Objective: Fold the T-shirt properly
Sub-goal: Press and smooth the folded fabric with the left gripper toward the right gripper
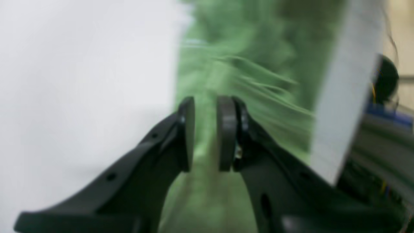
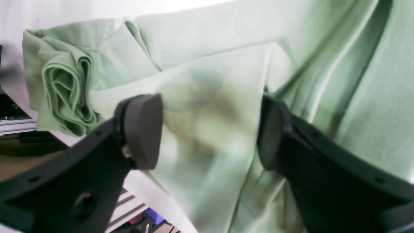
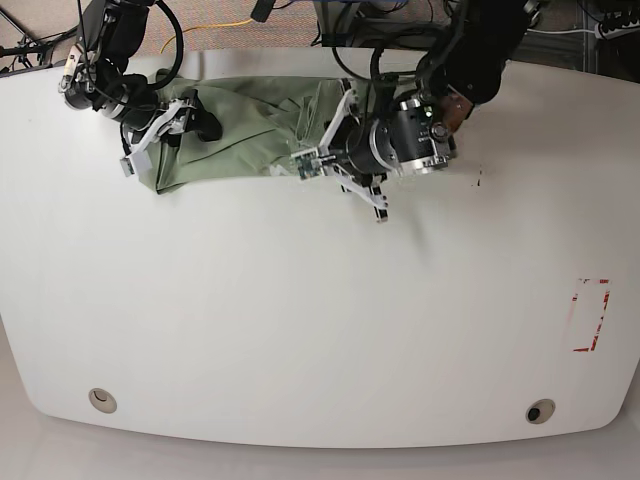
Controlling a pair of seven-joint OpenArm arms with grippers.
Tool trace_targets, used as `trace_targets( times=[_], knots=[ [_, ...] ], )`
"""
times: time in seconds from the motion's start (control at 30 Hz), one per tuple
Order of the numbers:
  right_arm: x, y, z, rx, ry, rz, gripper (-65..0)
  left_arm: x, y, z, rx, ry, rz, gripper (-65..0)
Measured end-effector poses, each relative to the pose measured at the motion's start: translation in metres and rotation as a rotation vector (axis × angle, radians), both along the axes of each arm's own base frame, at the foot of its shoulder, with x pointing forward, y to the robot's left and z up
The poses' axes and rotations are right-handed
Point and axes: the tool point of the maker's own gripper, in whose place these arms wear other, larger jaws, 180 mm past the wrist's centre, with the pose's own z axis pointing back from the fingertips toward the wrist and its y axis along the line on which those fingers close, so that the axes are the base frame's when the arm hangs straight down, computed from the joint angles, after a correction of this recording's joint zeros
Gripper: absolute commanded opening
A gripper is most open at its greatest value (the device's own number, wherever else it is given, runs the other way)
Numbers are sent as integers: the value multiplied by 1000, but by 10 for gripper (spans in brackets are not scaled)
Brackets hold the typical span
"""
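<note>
Both grippers parted: left gripper [image 1: 206, 134] narrowly, right gripper [image 2: 207, 129] widely; T-shirt [image 3: 250, 125] lengthwise along table's far edge.

Soft matt cloth T-shirt [image 2: 207, 64]; smooth table [image 3: 300, 320].

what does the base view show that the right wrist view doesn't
Only the base view shows most of the white round-cornered table, both arms, the left end effector at the cloth's edge, and red tape marks.

Only the right wrist view shows the rolled, bunched folds and the right end effector's pads spread open.

Both show the plain sage-green cotton T-shirt, crumpled and unfolded.
</note>
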Motion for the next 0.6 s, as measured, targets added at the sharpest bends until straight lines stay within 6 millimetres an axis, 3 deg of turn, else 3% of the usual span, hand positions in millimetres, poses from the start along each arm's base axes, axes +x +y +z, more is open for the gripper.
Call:
trace_targets(
  times=[0.13,0.23,0.43,0.6],
  knots=[
    [0,0,0,0,0,0,-228,0,-7,3,-23,4,10,-308],
    [0,0,0,1,-1,0,-228,-8,-21,6,-55,18,-23,-240],
    [1,0,0,-2,-1,0,-228,-13,-30,-6,-39,56,-48,-251],
    [1,0,1,-1,-2,0,-228,-13,-25,-38,22,145,-40,-254]
  ],
)
